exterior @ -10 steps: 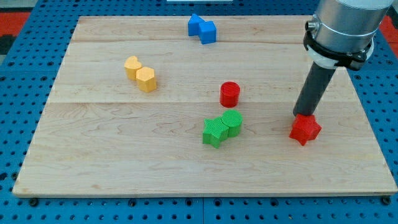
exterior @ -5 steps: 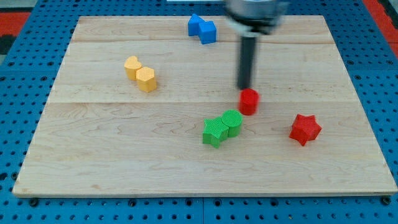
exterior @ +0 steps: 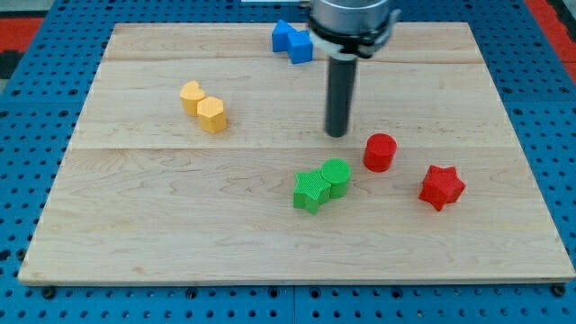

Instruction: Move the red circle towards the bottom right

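Red circle (exterior: pixel 380 152) just right-below my tip (exterior: pixel 337 134), apart; tool a bare rod, holding nothing

**Wood, Plastic and Metal**

The desk (exterior: pixel 135 225) is pale wood, smooth, with visible grain and plank seams. The red circle (exterior: pixel 380 152) and red star (exterior: pixel 441 186) look like matt plastic, smooth-sided. The two green blocks (exterior: pixel 321 184) have ribbed tops. The dark rod is matt down to my tip (exterior: pixel 337 134); its collar (exterior: pixel 351 16) is brushed grey metal.

My tip (exterior: pixel 337 134) stands near the red circle (exterior: pixel 380 152), apart.
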You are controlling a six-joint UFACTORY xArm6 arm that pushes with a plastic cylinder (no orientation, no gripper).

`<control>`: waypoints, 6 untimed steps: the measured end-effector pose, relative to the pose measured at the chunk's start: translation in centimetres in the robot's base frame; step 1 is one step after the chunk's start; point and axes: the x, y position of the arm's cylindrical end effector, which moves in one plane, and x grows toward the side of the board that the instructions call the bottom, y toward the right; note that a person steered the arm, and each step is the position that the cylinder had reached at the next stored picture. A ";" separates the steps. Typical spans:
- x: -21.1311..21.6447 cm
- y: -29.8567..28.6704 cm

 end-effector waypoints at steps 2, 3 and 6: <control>-1.5 11.1; -2.0 3.8; 4.0 7.1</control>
